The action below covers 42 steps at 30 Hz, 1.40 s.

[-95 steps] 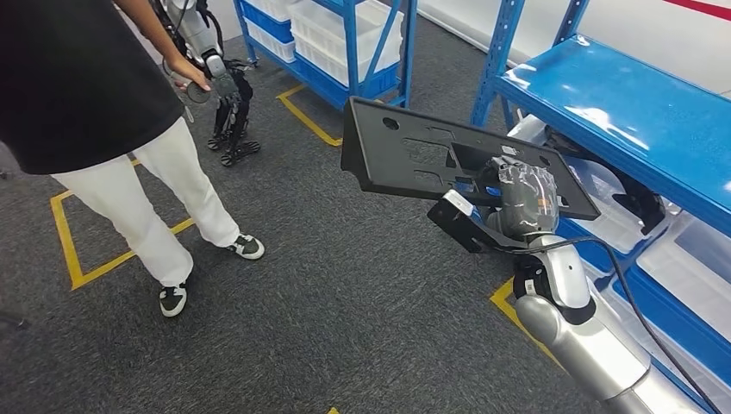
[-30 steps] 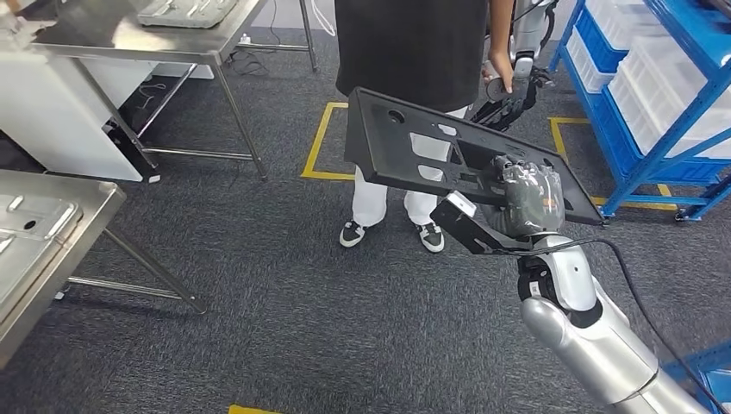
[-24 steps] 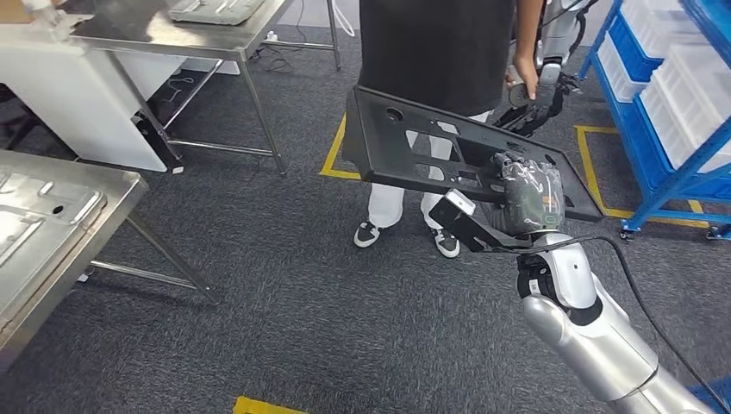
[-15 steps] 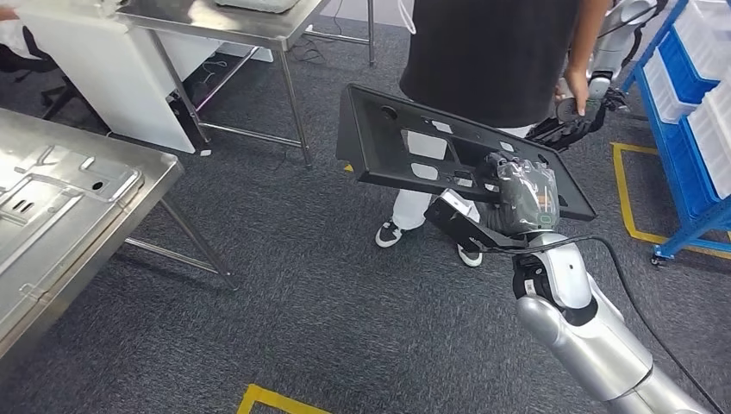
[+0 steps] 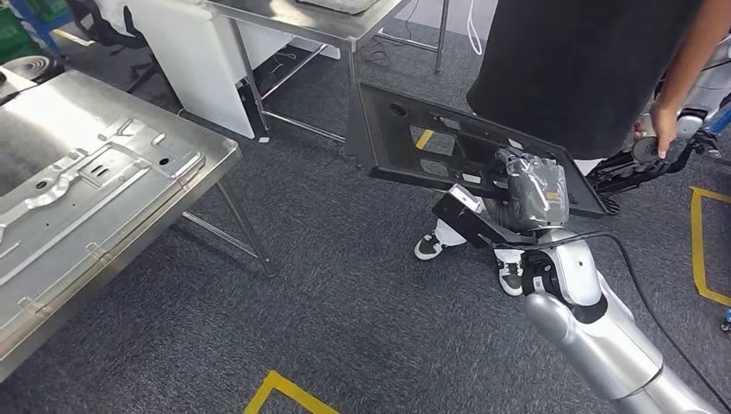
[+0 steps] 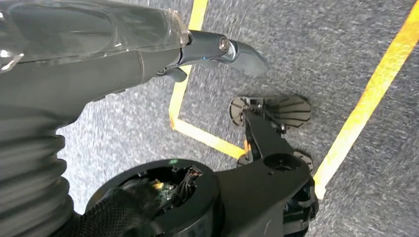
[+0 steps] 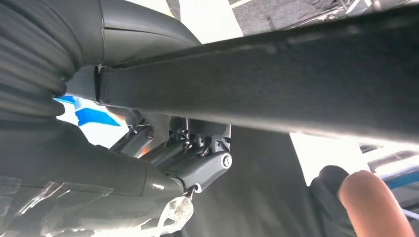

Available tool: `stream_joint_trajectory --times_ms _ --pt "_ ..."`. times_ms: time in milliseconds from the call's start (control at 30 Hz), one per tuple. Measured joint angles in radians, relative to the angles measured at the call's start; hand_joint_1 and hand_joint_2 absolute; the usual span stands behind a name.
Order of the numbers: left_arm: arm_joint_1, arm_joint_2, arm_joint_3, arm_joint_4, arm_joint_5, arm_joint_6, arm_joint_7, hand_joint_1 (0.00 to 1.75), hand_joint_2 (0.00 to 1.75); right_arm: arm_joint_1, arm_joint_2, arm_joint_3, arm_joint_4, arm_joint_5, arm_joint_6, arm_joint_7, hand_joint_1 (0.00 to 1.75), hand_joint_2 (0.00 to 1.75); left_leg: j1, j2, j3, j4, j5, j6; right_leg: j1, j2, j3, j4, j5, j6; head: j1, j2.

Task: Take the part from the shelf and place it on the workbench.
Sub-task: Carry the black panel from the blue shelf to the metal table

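Now carrying the part (image 5: pixel 448 147) toward the workbench (image 5: pixel 198 168).
My right hand (image 5: pixel 527 194) has its fingers clamped on the part's near edge, at about 2 o'clock; the bench sits at 9. My left hand (image 6: pixel 64 74) hangs low, fingers probably loose, though I cannot tell. Next I step closer, avoiding the person (image 5: pixel 577 60).

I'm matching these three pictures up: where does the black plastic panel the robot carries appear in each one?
Head view: the black panel sits at centre, held by the right hand.
Right wrist view: the black panel is the dark bar running across, above the right hand.
Left wrist view: not in it.
Shared landmark: the yellow floor tape.
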Motion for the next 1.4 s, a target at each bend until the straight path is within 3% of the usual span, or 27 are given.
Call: stream_joint_trajectory --times_ms 67,100,167,200,233,267,333,400,467,500,567,633,700,733,767,833,867,933,967,1000,1067,1133,1200,1233,1300,1367,1400 --pt "0.000 0.000 0.000 0.000 0.000 0.000 0.000 0.00 1.75 -0.003 0.000 0.000 0.000 0.000 0.000 0.000 1.75 1.75 -0.001 0.059 -0.033 0.070 -0.037 -0.010 0.001 -0.027 0.007 -0.004 -0.001 -0.013 -0.002 0.000" --pt "0.000 0.000 0.000 0.000 0.000 -0.001 0.000 0.00 1.75 -0.003 0.000 0.000 0.000 -0.001 0.000 0.000 1.75 1.75 -0.001 0.095 -0.066 0.137 -0.068 -0.014 0.004 -0.039 0.010 -0.004 -0.003 -0.018 -0.004 0.000" --pt "-0.001 0.000 0.000 0.000 0.000 -0.001 0.000 0.00 1.75 -0.003 -0.001 0.000 0.000 -0.001 0.000 0.000 1.75 1.75 0.002 0.124 -0.137 0.273 -0.119 -0.019 0.010 -0.065 0.015 -0.004 -0.008 -0.023 -0.005 0.000" --pt "-0.001 -0.001 0.000 0.000 0.000 -0.001 0.000 0.00 1.75 -0.003 -0.001 0.000 0.000 -0.001 0.000 0.000 1.75 1.75 0.003 0.128 -0.154 0.301 -0.122 -0.019 0.011 -0.078 0.017 -0.004 -0.011 -0.023 -0.005 0.000" --pt "-0.001 -0.001 0.000 0.000 0.000 -0.001 0.000 0.00 1.75 -0.003 -0.001 0.000 0.000 -0.001 0.000 0.000 1.75 1.75 0.003 0.130 -0.150 0.288 -0.107 -0.017 0.013 -0.090 0.020 -0.004 -0.014 -0.023 -0.005 0.000" --pt "-0.001 -0.001 0.000 0.000 0.000 -0.001 0.000 0.00 1.75 -0.003 -0.001 0.000 0.000 -0.002 0.000 0.000 1.75 1.75 0.000 0.136 -0.123 0.233 -0.076 -0.013 0.014 -0.102 0.025 -0.004 -0.018 -0.022 -0.005 0.000" --pt "0.000 0.000 0.000 0.000 -0.002 -0.001 0.001 0.00 1.75 -0.003 -0.001 0.000 0.000 -0.002 0.000 0.000 1.75 1.75 -0.012 0.175 -0.046 0.084 -0.012 0.002 0.017 -0.123 0.035 -0.004 -0.027 -0.017 -0.005 0.000" --pt "0.002 0.000 0.000 0.000 -0.003 -0.001 0.002 0.00 1.75 -0.003 -0.001 0.000 0.000 -0.004 0.000 0.000 1.75 1.75 -0.026 0.200 -0.010 0.008 0.012 0.015 0.019 -0.141 0.042 -0.004 -0.035 -0.008 -0.005 0.000" --pt "0.004 0.001 0.000 0.000 -0.003 -0.001 0.004 0.00 1.75 -0.003 -0.001 0.000 0.000 -0.006 -0.001 0.001 1.75 1.75 -0.030 0.181 -0.009 -0.001 0.013 0.025 0.019 -0.159 0.047 -0.008 -0.041 0.002 -0.004 0.000" --pt "0.005 0.001 0.000 0.000 -0.003 -0.001 0.005 0.00 1.75 -0.002 -0.002 -0.001 0.000 -0.008 -0.001 0.002 1.75 1.75 -0.029 0.169 -0.004 -0.008 0.015 0.030 0.017 -0.155 0.051 -0.006 -0.046 0.007 -0.004 0.000" --pt "0.005 0.002 0.000 0.000 -0.004 -0.001 0.008 0.00 1.75 -0.001 -0.004 -0.002 0.000 -0.009 -0.002 0.004 1.75 1.75 -0.022 0.146 0.011 -0.023 0.021 0.042 0.014 -0.110 0.034 0.047 -0.079 0.012 -0.002 0.000" --pt "0.003 0.002 0.000 0.000 -0.004 -0.001 0.010 0.00 1.75 0.004 -0.009 -0.002 0.000 -0.009 -0.002 0.005 1.75 1.75 -0.018 0.123 0.017 -0.026 0.021 0.050 0.012 -0.059 -0.034 0.178 -0.134 0.014 0.001 0.000" --pt "0.003 0.001 0.000 0.000 -0.005 -0.002 0.011 0.00 1.75 0.011 -0.012 -0.002 0.000 -0.010 -0.002 0.008 1.75 1.75 -0.017 0.095 0.019 -0.025 0.019 0.051 0.012 -0.049 -0.100 0.274 -0.154 0.018 0.002 0.000" --pt "0.003 0.001 0.000 0.000 -0.006 -0.002 0.011 0.00 1.75 0.014 -0.013 -0.002 0.000 -0.010 -0.002 0.009 1.75 1.75 -0.015 0.081 0.020 -0.024 0.017 0.050 0.011 -0.047 -0.108 0.268 -0.134 0.020 0.002 0.000" --pt "0.003 0.001 0.000 0.000 -0.007 -0.002 0.011 0.00 1.75 0.016 -0.014 -0.002 0.000 -0.010 -0.002 0.010 1.75 1.75 -0.012 0.066 0.021 -0.022 0.015 0.047 0.009 -0.043 -0.096 0.223 -0.098 0.022 0.002 0.000" --pt "0.003 0.002 0.000 0.000 -0.008 -0.003 0.011 0.00 1.75 0.017 -0.016 -0.002 0.000 -0.010 -0.002 0.013 1.75 1.75 -0.009 0.038 0.020 -0.011 0.006 0.035 0.000 -0.006 -0.042 0.085 -0.022 0.028 0.002 0.000" --pt "0.003 0.002 0.000 0.000 -0.007 -0.003 0.011 0.00 1.75 0.018 -0.017 -0.002 0.000 -0.010 -0.001 0.014 1.75 1.75 -0.008 0.026 0.017 -0.005 0.002 0.029 -0.004 0.011 -0.021 0.035 -0.002 0.028 0.002 0.000" --pt "0.005 0.004 0.000 0.000 -0.007 -0.004 0.011 0.00 1.75 0.021 -0.019 -0.002 0.000 -0.009 -0.001 0.017 1.75 1.75 -0.007 0.004 0.009 -0.001 0.000 0.018 -0.002 0.019 -0.008 0.006 0.002 0.018 0.002 0.000" --pt "0.006 0.004 0.000 0.000 -0.006 -0.004 0.011 0.00 1.75 0.021 -0.019 -0.002 0.000 -0.009 0.000 0.018 1.75 1.75 -0.004 -0.007 0.006 -0.002 0.001 0.014 -0.001 0.006 -0.009 0.006 0.003 0.010 0.002 0.000" --pt "0.008 0.004 0.000 0.000 -0.006 -0.005 0.011 0.00 1.75 0.021 -0.019 -0.002 -0.001 -0.008 0.000 0.020 1.75 1.75 -0.003 -0.003 0.002 0.002 -0.001 0.010 0.001 -0.007 -0.007 0.005 0.003 0.003 0.002 0.000" --pt "0.008 0.005 0.000 0.000 -0.006 -0.005 0.011 0.00 1.75 0.019 -0.021 -0.004 -0.003 -0.006 0.001 0.023 1.75 1.75 -0.006 0.047 -0.024 0.055 -0.030 0.002 0.002 -0.031 -0.002 0.002 0.002 -0.009 0.000 0.000" --pt "0.007 0.005 0.000 0.000 -0.006 -0.006 0.011 0.00 1.75 0.019 -0.023 -0.005 -0.005 -0.003 0.002 0.026 1.75 1.75 -0.007 0.108 -0.088 0.189 -0.090 -0.005 0.007 -0.055 0.003 0.002 -0.003 -0.018 -0.003 0.000" --pt "0.007 0.005 0.000 0.000 -0.006 -0.007 0.011 0.00 1.75 0.020 -0.025 -0.005 -0.007 0.000 0.006 0.030 1.75 1.75 -0.004 0.126 -0.149 0.305 -0.128 -0.007 0.012 -0.080 0.006 0.002 -0.008 -0.022 -0.004 0.000" --pt "0.007 0.005 0.000 0.000 -0.006 -0.007 0.011 0.00 1.75 0.020 -0.025 -0.005 -0.008 0.001 0.008 0.032 1.75 1.75 -0.004 0.128 -0.155 0.315 -0.125 -0.006 0.014 -0.092 0.009 0.002 -0.010 -0.023 -0.004 0.000" --pt "0.008 0.005 0.000 0.000 -0.006 -0.008 0.011 0.00 1.75 0.021 -0.025 -0.005 -0.009 0.002 0.011 0.034 1.75 1.75 -0.007 0.144 -0.107 0.219 -0.071 0.001 0.017 -0.116 0.017 0.002 -0.017 -0.022 -0.004 0.000" --pt "0.009 0.005 0.000 0.000 -0.008 -0.008 0.011 0.00 1.75 0.020 -0.026 -0.006 -0.012 0.003 0.012 0.035 1.75 1.75 -0.021 0.198 -0.032 0.074 -0.017 0.015 0.021 -0.137 0.028 0.003 -0.027 -0.016 -0.004 0.000" --pt "0.009 0.005 -0.001 0.000 -0.009 -0.008 0.011 0.00 1.75 0.020 -0.027 -0.007 -0.014 0.003 0.012 0.035 1.75 1.75 -0.028 0.217 -0.011 0.031 -0.007 0.021 0.023 -0.146 0.032 0.003 -0.031 -0.012 -0.004 0.000"
